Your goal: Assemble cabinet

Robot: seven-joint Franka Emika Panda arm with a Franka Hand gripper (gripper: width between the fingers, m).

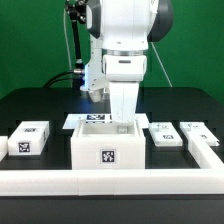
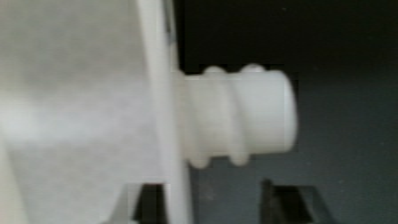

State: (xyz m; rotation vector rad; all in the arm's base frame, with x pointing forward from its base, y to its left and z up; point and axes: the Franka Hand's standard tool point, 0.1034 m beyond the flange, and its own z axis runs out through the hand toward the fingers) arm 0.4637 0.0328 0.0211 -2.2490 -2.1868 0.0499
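Observation:
The cabinet [image 1: 108, 150], a white boxy shell with a tag on its front, stands in the middle of the table. My gripper [image 1: 122, 124] reaches straight down into its open top. In the wrist view a white panel [image 2: 71, 110] of the cabinet fills one side, and a ribbed white knob [image 2: 240, 115] sticks out from its edge. My gripper [image 2: 219, 205] is open. One dark finger [image 2: 153, 205] lies against the panel and the other stands apart over the dark table, holding nothing. A tagged white drawer block [image 1: 28, 140] sits at the exterior view's left.
Two flat tagged white pieces [image 1: 162, 133] [image 1: 197, 131] lie at the exterior view's right. The marker board [image 1: 88, 120] lies behind the cabinet. A long low white rail [image 1: 110, 183] runs along the front and up the right side.

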